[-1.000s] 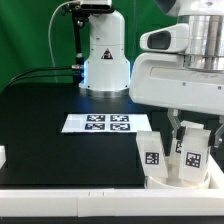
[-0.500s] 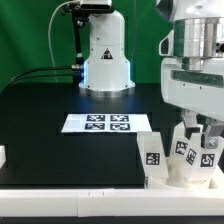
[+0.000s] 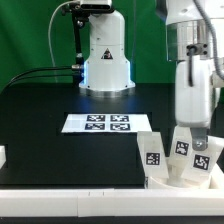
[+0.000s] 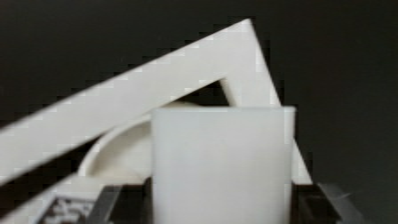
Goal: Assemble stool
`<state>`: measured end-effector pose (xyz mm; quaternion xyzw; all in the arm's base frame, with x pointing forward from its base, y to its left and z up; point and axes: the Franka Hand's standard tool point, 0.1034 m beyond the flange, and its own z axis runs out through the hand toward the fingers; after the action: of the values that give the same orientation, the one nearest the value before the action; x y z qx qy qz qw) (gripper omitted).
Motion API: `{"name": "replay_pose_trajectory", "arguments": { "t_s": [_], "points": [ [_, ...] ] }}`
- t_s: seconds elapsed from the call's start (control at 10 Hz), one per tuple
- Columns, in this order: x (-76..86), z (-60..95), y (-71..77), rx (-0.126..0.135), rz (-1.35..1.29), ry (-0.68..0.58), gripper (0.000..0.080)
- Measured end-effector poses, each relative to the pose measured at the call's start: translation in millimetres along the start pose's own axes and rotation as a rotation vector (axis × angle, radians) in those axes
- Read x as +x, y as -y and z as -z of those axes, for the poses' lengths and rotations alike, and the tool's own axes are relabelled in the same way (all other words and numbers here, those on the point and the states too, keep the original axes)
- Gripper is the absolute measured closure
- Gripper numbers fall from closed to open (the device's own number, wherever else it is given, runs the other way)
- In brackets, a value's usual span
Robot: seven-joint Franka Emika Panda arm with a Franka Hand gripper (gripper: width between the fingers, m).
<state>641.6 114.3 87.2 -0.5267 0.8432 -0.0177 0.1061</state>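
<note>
Standing at the near right corner of the black table (image 3: 40, 120), the stool (image 3: 178, 172) shows three tagged legs pointing up from its round seat. The gripper (image 3: 198, 140) has narrowed its fingers onto the rightmost leg (image 4: 221, 160). Marker board (image 3: 106, 123) lies just left, farther back. White rail (image 3: 70, 198) runs along the near edge.

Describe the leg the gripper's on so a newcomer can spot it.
Start at the black table and go to its near corner at the exterior view's right, where the stool sits. Three tagged white legs stand there; yours is the rightmost leg, directly beneath the arm.
</note>
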Motion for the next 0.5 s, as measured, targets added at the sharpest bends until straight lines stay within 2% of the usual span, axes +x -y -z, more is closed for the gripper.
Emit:
{"name": "replay_pose_trajectory", "arguments": {
  "t_s": [0.2, 0.3, 0.4, 0.5],
  "points": [
    [0.5, -0.7, -0.4, -0.002, 0.038, -0.001, 0.0462],
    [0.6, 0.1, -0.9, -0.01, 0.123, -0.005, 0.0292],
    [-0.7, 5.5, -3.3, -0.04, 0.284, -0.003, 0.018],
    [-4.1, 13.9, 1.4, -0.033, 0.507, 0.011, 0.0159]
  ]
}}
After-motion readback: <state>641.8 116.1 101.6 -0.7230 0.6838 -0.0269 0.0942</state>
